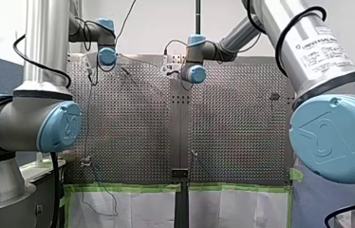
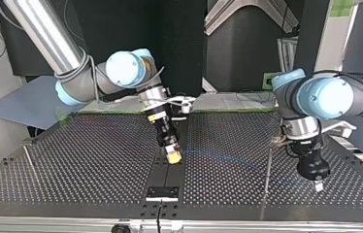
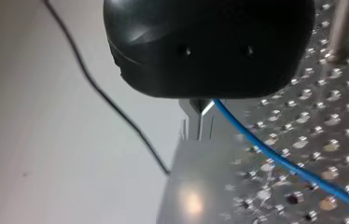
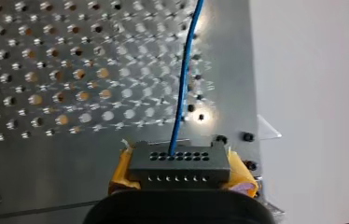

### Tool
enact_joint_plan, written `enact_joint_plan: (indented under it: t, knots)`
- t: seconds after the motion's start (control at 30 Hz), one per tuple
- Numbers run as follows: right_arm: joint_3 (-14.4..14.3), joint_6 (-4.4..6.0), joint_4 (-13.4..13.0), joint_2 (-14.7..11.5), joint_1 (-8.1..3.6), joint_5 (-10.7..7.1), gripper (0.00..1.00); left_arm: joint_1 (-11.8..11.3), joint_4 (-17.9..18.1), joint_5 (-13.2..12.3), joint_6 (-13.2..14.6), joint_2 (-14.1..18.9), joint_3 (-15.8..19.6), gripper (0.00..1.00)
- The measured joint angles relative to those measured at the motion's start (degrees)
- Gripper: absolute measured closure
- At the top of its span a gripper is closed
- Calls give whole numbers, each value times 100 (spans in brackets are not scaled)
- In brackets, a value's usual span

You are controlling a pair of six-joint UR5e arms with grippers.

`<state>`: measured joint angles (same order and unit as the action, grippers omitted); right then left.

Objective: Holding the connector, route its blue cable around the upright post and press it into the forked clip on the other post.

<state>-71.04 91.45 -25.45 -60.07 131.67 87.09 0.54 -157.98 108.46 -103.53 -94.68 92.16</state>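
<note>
Seen from the top view, one small black plate (image 2: 162, 193) lies nearest, on the middle seam of the perforated table (image 2: 97, 160). Beyond it are two thin posts: one (image 2: 268, 167) at the view's right and one (image 2: 27, 156) far at its left.

Just beside the right-hand post, my left gripper (image 2: 318, 185) hangs low over the table. Its jaws are pressed together on the single blue cable (image 2: 247, 164), which comes out at their side in the left wrist view.

The cable runs from there across the table, passing the post, to my right gripper (image 2: 173, 155) near the middle seam. That gripper's two yellow pads (image 4: 240, 175) clamp the one dark connector (image 4: 179, 167), and the cable leaves one of the connector's holes.

Two arms reach in from behind.
</note>
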Motion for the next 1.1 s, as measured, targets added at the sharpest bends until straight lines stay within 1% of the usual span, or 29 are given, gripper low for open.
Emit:
enact_joint_plan:
  t: [0.07, 0.17, 0.33, 0.57, 0.7, 0.83, 0.93, 1.1]
  knots:
    - [1, 3, -4, 21, -9, 37, 100, -8, 2, -94, -7, -21, 1, 100]
    - [1, 5, -5, 36, -25, 87, 100, -20, -1, -165, -24, -40, 6, 100]
    - [3, 6, 1, 46, -43, 138, 100, -35, -21, -193, -49, -139, 22, 100]
    - [-1, -13, 50, 50, -58, 174, 100, -24, -8, -229, -68, -405, 98, 100]
    - [-2, -13, 69, 58, -62, 180, 100, -21, 84, -248, -136, -450, 187, 100]
    - [-3, -1, 80, 66, -64, 185, 100, -25, 155, -319, -215, -462, 249, 100]
    - [-3, -16, 122, 80, -66, 201, 100, -35, 252, -425, -315, -464, 334, 100]
    - [-3, -44, 206, 130, -81, 278, 100, -41, 508, -699, -539, -528, 444, 100]
